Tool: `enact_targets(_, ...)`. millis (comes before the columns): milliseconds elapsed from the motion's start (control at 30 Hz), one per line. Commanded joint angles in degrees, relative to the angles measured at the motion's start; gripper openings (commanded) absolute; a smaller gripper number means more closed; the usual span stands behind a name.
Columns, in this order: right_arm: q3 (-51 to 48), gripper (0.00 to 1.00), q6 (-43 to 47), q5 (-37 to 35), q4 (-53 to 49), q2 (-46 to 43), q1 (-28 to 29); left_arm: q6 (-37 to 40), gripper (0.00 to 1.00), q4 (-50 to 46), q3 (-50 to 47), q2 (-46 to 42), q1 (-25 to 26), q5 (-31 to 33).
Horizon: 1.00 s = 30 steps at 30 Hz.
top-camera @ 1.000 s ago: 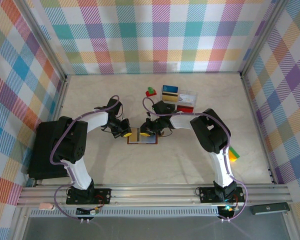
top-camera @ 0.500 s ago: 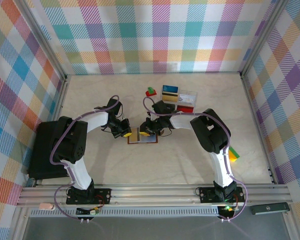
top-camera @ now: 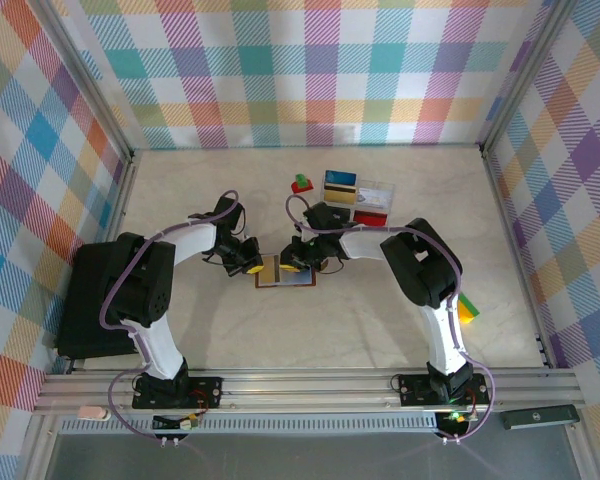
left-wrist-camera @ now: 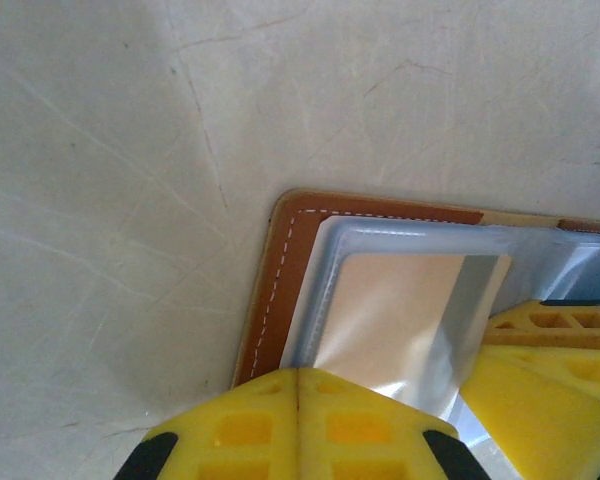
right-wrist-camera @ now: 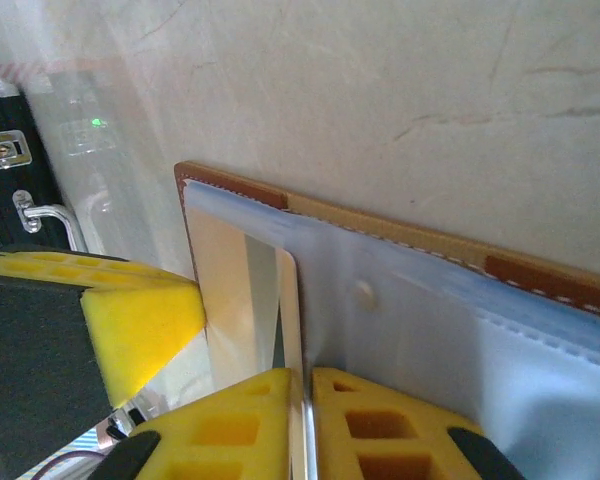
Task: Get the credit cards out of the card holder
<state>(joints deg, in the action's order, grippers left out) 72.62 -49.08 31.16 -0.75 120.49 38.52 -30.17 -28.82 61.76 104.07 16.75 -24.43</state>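
The card holder (top-camera: 286,273) lies open on the table, brown-edged with a bluish-grey inside (right-wrist-camera: 450,330). My left gripper (left-wrist-camera: 298,376) is shut, its yellow tips pressing down on the holder's left end (left-wrist-camera: 280,290). My right gripper (right-wrist-camera: 306,376) is closing on the thin edge of a glossy, pale credit card (right-wrist-camera: 238,290), which stands partly out of the left pocket. In the left wrist view that credit card (left-wrist-camera: 400,310) lies over the pocket, with the right gripper's yellow fingers (left-wrist-camera: 540,345) beside it. In the top view the two grippers (top-camera: 248,262) (top-camera: 293,262) meet over the holder.
Behind the holder stand a clear compartment box (top-camera: 374,200), a blue-and-yellow card (top-camera: 340,186) and a red-and-green block (top-camera: 302,184). A black case (top-camera: 85,300) sits at the left edge. A yellow-green block (top-camera: 467,308) lies beside the right arm.
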Motion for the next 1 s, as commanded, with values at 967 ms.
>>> enact_targets(967,-3.7,0.0,2.7,-7.3,-4.3,-5.7,0.1,-2.7,0.15,0.9,-0.2,-5.0,1.7,-2.7)
